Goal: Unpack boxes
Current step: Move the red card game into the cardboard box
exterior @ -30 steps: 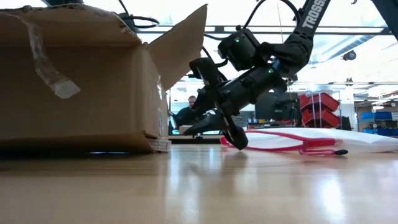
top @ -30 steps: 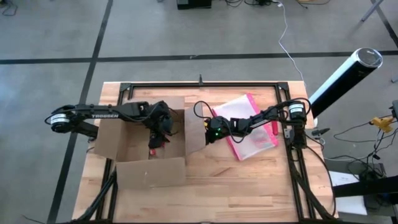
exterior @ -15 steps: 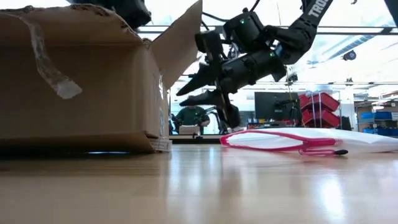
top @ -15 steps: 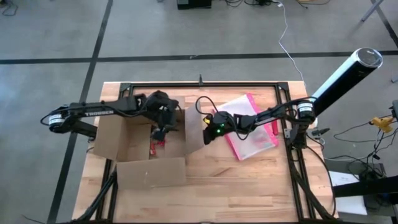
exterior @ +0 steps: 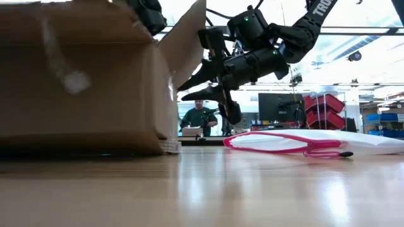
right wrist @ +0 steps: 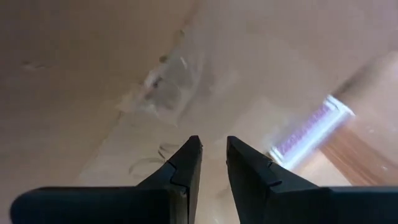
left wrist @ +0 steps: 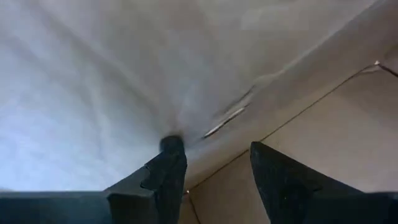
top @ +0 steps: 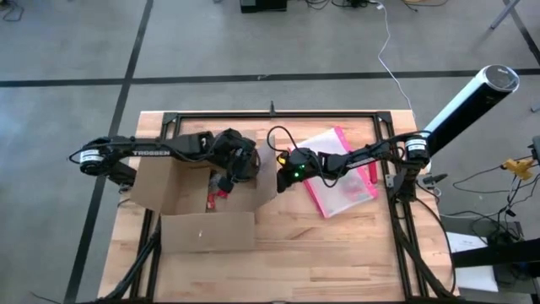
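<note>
- Box (top: 190,198): brown cardboard, open at top, sits on left half of table (top: 337,253); near flap laid out flat toward near edge, right flap (top: 266,179) standing up at a slant.
- Inside box, a small red item (top: 218,196) shows on the floor; can't tell what it is.
- Left gripper (top: 236,169) hangs over box's right part, by the right wall. Left wrist view: fingers (left wrist: 171,171) spread wide w/ nothing between them, cardboard wall and an inside corner just ahead.
- Right gripper (top: 283,179) is at outer side of the raised right flap. Low view puts it above the tabletop, fingers apart, pointing at flap. Right wrist view: fingers (right wrist: 186,165) show only a narrow gap, nothing held, flap face w/ clear tape (right wrist: 165,87) straight ahead. So: partly open, empty.
- Pink-edged zip pouch (top: 342,173) lies flat on table right of box, under right arm; already out of box.
- A person shows far off in room beyond table in low view; not involved.
- Step, my read: box is open, one item out; the grippers are working around the right flap, left one now off the red item and shifting the box at its right wall.
- Next move, as I judge: left needs to drop lower toward box floor, line fingers either side of red item, close. Right should keep flap from folding in on left arm. Risk: box slides if flap gets pushed hard.
</note>
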Robot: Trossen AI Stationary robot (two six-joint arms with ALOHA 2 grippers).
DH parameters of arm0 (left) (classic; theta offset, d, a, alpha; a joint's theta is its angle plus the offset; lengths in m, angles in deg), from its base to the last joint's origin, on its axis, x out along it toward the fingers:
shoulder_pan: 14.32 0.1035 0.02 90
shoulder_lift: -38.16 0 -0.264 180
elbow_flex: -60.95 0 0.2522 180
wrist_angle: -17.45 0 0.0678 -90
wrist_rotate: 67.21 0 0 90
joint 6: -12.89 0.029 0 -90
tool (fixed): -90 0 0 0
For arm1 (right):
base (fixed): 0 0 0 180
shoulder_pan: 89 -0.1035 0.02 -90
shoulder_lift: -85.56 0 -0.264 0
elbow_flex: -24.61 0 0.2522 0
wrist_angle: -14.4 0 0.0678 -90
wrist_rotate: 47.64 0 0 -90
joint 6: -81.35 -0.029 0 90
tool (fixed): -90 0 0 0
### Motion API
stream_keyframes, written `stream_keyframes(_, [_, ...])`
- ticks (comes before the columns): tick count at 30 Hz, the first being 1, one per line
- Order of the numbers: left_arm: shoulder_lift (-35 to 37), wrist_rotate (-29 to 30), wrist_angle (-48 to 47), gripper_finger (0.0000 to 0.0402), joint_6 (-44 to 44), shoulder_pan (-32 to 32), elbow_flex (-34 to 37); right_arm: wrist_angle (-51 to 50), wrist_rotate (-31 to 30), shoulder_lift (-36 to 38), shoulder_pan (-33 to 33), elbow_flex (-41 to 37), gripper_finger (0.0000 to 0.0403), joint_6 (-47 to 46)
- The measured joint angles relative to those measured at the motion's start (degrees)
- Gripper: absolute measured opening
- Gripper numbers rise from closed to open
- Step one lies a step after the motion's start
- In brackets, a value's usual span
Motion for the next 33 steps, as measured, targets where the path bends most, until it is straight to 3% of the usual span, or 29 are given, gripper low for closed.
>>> stream_keyframes(9, [-1.5,0.4,8.3,0.0172,-0.7,-1.5,0.0,-0.4,0.5,0.0,0.6,1.3,0.005,0.1])
stream_keyframes(14, [-0.6,1.1,8.1,0.016,-2.5,-1.6,0.0,-2.0,7.9,1.2,1.1,1.3,0.0037,-2.0])
stream_keyframes(17, [-0.2,1.3,8.1,0.0158,-3.8,-1.6,0.0,-8.2,8.6,5.5,1.1,1.3,0.0037,-1.1])
stream_keyframes(20, [0.0,1.4,7.3,0.0161,-3.9,-1.6,0.0,-21.0,5.4,12.0,1.1,1.3,0.0042,3.6])
stream_keyframes(25, [0.1,1.5,5.1,0.0167,-5.0,-1.5,0.0,-42.5,-5.6,24.9,1.1,1.2,0.0058,10.4])
stream_keyframes(29, [0.1,1.0,3.2,0.0163,-5.0,-1.5,0.0,-42.5,-11.5,34.6,1.6,1.3,0.0076,12.3])
stream_keyframes(33, [0.1,0.0,2.7,0.0157,-5.0,-1.5,0.0,-40.9,-14.3,38.4,2.8,5.0,0.0092,13.5])
